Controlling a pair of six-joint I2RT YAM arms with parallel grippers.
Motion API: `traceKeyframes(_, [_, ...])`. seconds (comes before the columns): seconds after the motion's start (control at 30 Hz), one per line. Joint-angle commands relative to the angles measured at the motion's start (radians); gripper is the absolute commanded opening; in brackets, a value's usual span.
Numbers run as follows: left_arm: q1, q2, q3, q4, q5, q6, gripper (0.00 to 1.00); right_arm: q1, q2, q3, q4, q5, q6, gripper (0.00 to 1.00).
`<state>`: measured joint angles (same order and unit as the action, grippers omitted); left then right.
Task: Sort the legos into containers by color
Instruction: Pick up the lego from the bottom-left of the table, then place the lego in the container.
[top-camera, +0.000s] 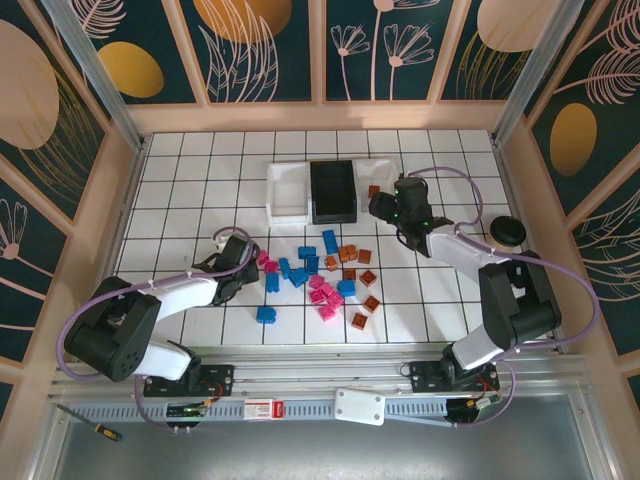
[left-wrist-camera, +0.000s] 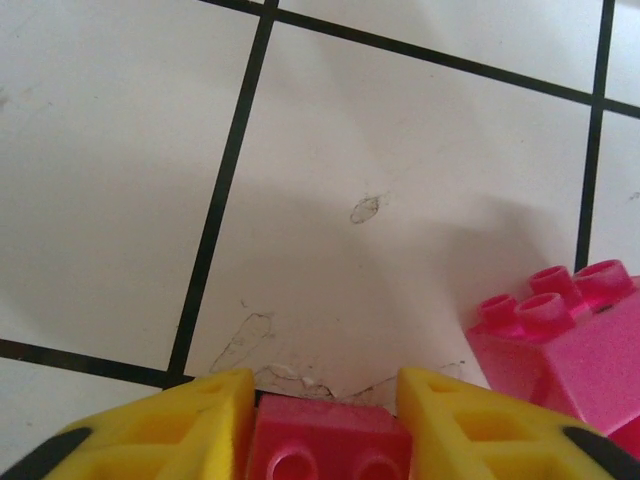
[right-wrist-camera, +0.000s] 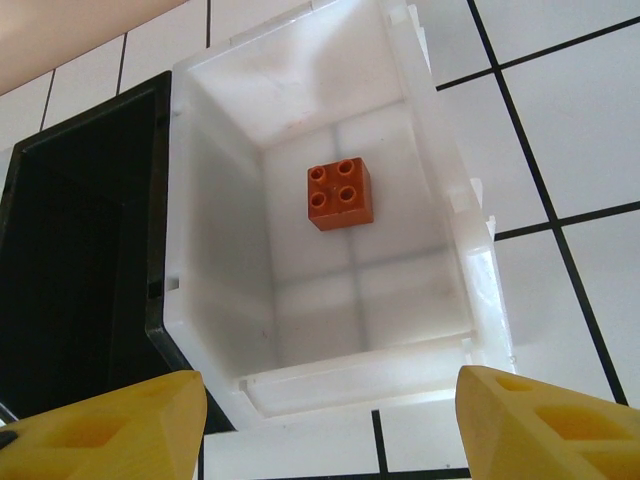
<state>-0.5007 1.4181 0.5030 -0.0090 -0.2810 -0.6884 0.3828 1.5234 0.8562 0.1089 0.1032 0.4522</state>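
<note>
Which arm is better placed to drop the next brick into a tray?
Probably left. The left hand has a pink brick pinched between its fingers, ready to lift. The right hand hangs open and empty over the white tray holding one orange brick.

1. The table (top-camera: 180, 170) is white tile ruled with a black grid.
2. The walls (top-camera: 260, 50) are dark blue-green, patterned with gold ovals and pale line-drawn leaves and flowers.
3. Of the containers, one tray (top-camera: 288, 192) is white, the middle tray (top-camera: 332, 190) is black, and the third tray (right-wrist-camera: 440, 180) is translucent white.
4. The legos (top-camera: 320, 275) are magenta-pink, blue and orange-brown, all mixed together.
5. The single brick (right-wrist-camera: 340, 195) in the translucent tray is orange-brown.
6. The left gripper (left-wrist-camera: 325, 385) has yellow fingers (left-wrist-camera: 170, 425) with black patches; the magenta brick (left-wrist-camera: 325, 440) between them is darker than the pink brick (left-wrist-camera: 565, 345) beside it.
7. The right gripper (right-wrist-camera: 328, 385) has yellow fingers (right-wrist-camera: 545, 420) too.
8. The left arm (top-camera: 180, 295) and right arm (top-camera: 470, 255) are white and black, with lilac cables (top-camera: 575, 300).
</note>
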Motion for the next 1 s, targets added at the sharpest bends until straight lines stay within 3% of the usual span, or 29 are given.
traceKeyframes(0.0, [-0.004,-0.009,-0.004,0.01,0.042,0.003,0.35,-0.009,-0.046,-0.02,0.018,0.004,0.019,0.67])
traceKeyframes(0.17, [-0.005,-0.136,0.018,-0.064,0.081,-0.001,0.23,-0.012,-0.079,-0.051,0.028,0.005,0.028,0.67])
traceKeyframes(0.27, [-0.005,-0.218,0.087,-0.112,0.105,0.012,0.22,-0.012,-0.106,-0.08,0.033,-0.002,0.035,0.67])
traceKeyframes(0.37, [-0.006,-0.203,0.213,-0.134,0.124,0.039,0.22,-0.008,-0.133,-0.115,0.043,-0.01,0.046,0.67])
traceKeyframes(0.7, [-0.004,0.22,0.672,-0.078,0.144,0.088,0.21,0.053,-0.165,-0.201,0.026,-0.002,0.054,0.67])
traceKeyframes(0.97, [-0.001,0.502,0.923,-0.145,0.056,0.125,0.24,0.102,-0.233,-0.286,0.009,-0.006,0.066,0.67])
